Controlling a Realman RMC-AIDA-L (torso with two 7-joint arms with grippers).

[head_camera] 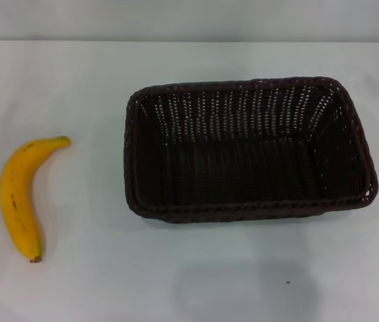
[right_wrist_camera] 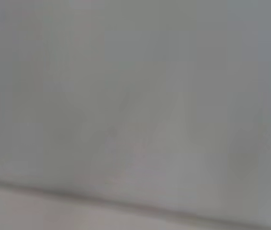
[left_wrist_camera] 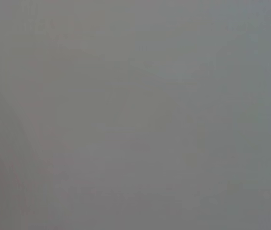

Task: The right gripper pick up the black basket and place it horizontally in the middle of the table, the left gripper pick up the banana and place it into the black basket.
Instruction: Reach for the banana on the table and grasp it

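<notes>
One banana (head_camera: 19,196), black basket (head_camera: 248,149), well apart

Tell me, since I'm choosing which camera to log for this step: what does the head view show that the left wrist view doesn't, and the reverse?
Only the head view shows the task's things: the banana lying on the robot's left side of the table, stem end pointing away from the robot, and the black basket standing apart from it to the right, nothing inside it. Only the left wrist view: nothing distinct, just a plain grey blur. Shared: neither shows any end effector or arm.
</notes>
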